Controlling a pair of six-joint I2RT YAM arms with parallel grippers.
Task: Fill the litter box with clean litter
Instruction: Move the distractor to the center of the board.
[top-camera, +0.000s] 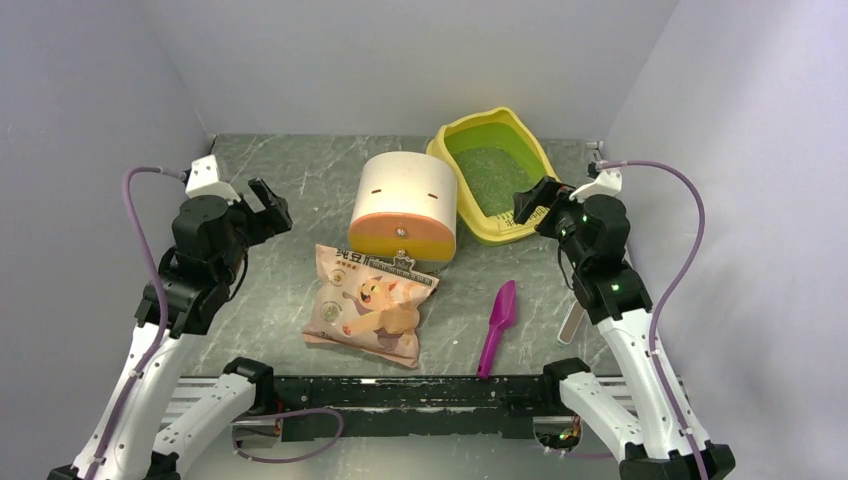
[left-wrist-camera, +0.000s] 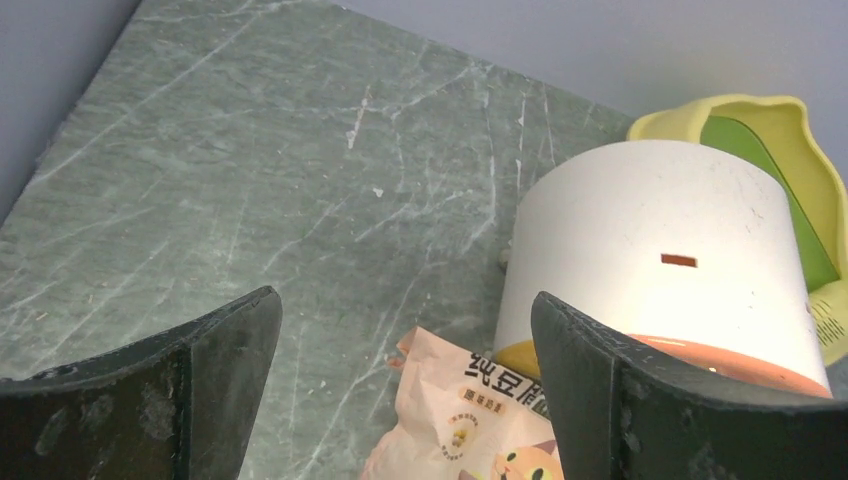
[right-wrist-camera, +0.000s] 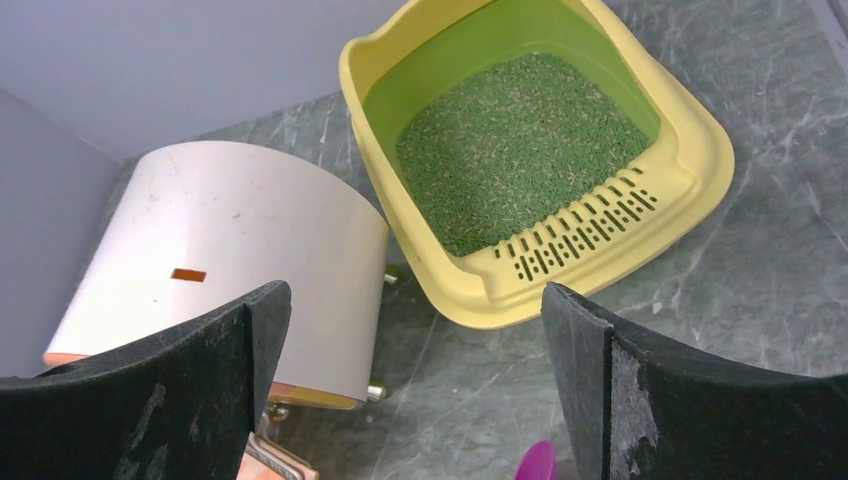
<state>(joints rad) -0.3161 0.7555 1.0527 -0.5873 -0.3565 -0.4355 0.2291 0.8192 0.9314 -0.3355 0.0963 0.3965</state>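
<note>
Upper right of the overhead view, the yellow plastic litter box (top-camera: 487, 230) with its lime-green inner pan already holds a speckled layer of pale greenish clean litter (top-camera: 490, 180).
I have the left gripper (top-camera: 270, 206) and the right gripper (top-camera: 535, 200) both spread wide and grasping nothing. The right one hovers at the box's lower-right rim, and the left sits at centre left over the grey marbled table (top-camera: 300, 170). I judge the fill either done or awaiting a top-up. For more, my next move calls for grasping the pink printed cat bag (top-camera: 370, 305) at lower centre, or the magenta plastic scoop (top-camera: 498, 325) to its right. I count one litter box, one bag, one scoop, one cream-and-orange cylindrical container (top-camera: 408, 205) at centre, and two grippers.
</note>
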